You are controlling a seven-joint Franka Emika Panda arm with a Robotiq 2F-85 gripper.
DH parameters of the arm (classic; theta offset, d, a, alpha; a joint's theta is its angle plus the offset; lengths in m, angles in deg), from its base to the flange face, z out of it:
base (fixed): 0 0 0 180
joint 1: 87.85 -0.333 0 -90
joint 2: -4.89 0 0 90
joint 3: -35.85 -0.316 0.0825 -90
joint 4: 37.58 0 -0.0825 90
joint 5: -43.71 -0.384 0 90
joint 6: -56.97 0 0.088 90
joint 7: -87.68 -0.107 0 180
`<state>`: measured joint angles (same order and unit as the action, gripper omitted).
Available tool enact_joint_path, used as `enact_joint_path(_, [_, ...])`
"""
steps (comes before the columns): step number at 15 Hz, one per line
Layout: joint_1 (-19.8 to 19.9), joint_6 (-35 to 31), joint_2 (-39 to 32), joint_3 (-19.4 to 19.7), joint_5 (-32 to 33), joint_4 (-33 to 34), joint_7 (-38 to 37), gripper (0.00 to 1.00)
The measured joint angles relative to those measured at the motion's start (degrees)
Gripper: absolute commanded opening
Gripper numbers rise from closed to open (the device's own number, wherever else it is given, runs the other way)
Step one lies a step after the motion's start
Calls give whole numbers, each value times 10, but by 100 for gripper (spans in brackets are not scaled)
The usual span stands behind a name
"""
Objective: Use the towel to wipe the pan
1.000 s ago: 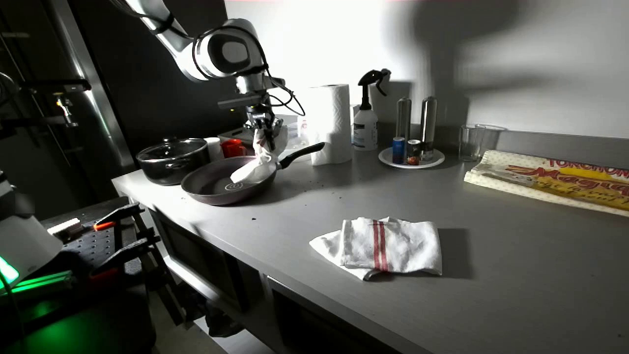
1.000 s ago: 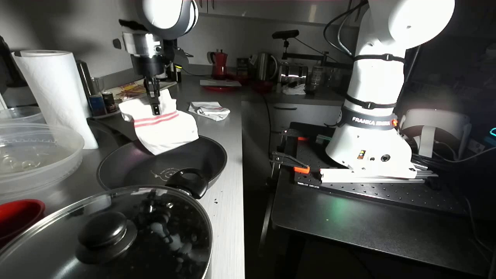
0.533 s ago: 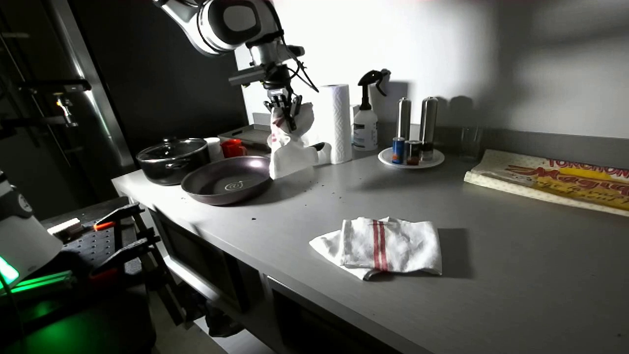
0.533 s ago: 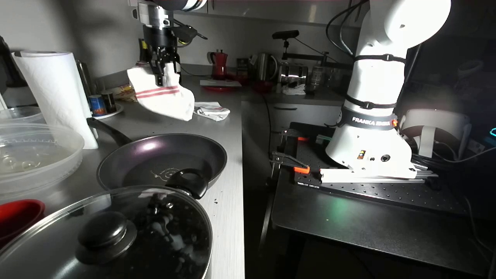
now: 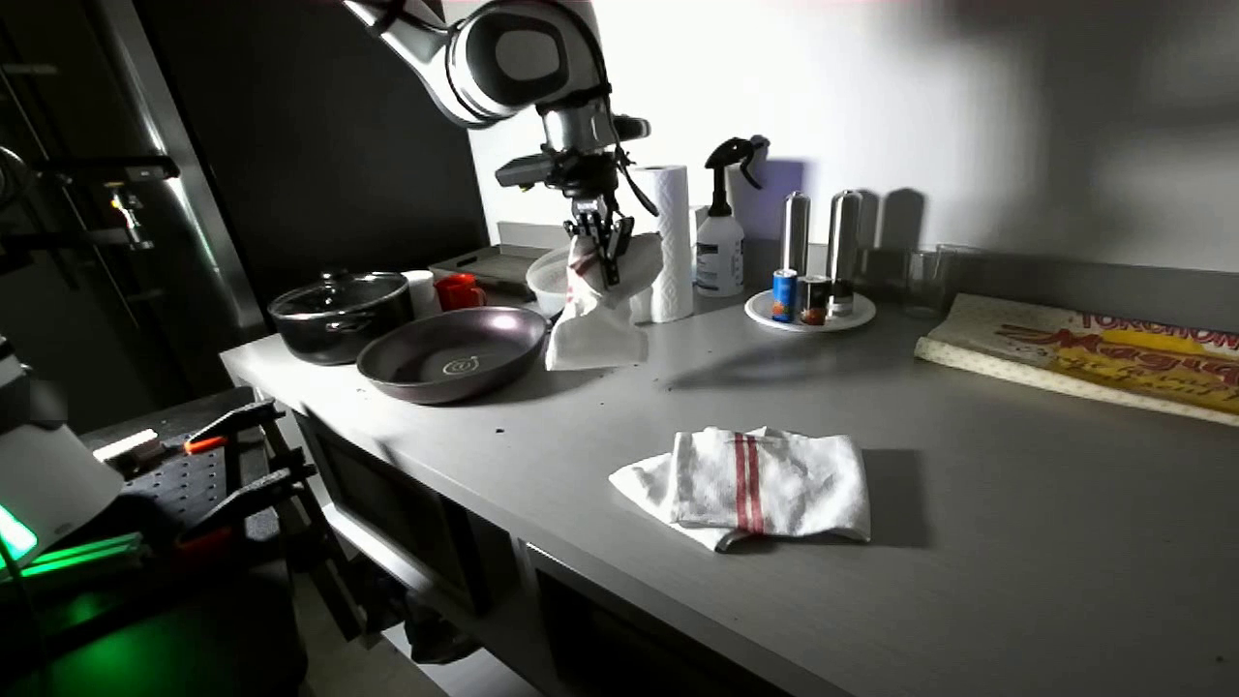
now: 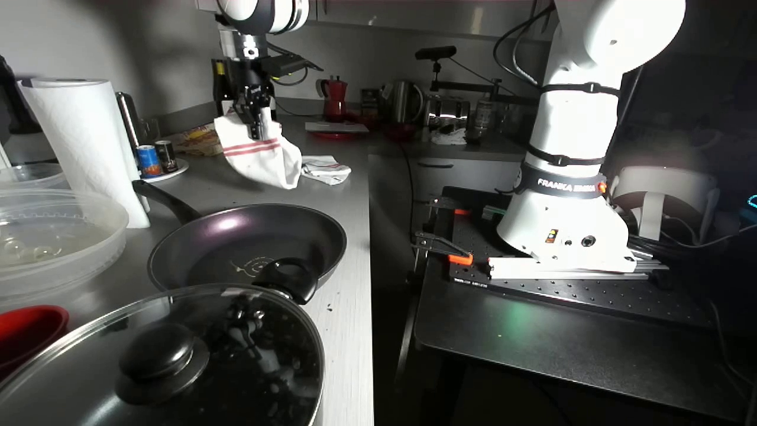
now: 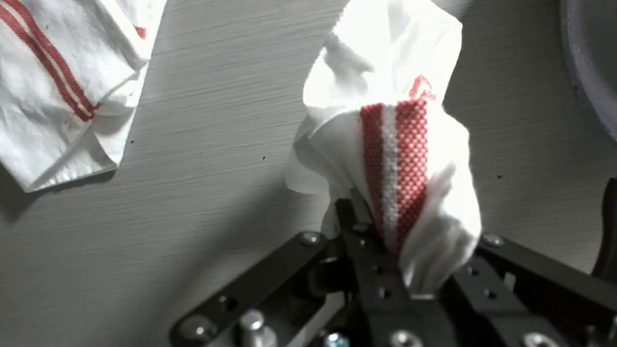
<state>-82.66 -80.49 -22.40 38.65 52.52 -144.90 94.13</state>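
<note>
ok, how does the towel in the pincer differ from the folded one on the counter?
The held towel hangs from the pincer; the folded towel lies on the counter. The held towel is pinched and droops in loose creases; the folded towel is stacked in flattish layers. Both are white with paired red stripes.

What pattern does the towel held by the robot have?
The held towel is white with two parallel red stripes, seen best in the wrist view.
</note>
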Motion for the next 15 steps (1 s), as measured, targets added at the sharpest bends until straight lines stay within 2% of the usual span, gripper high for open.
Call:
enact_joint_path(9, [0,87,-181,1,-13,160,-53,3])
enact_joint_path(10, [0,97,-198,1,-16,176,-54,12])
enact_joint_path(11, [0,106,-213,1,-19,191,-54,38])
enact_joint_path(12, [0,114,-225,1,-22,204,-54,39])
enact_joint_path(15, [0,133,-249,1,-30,239,-55,61])
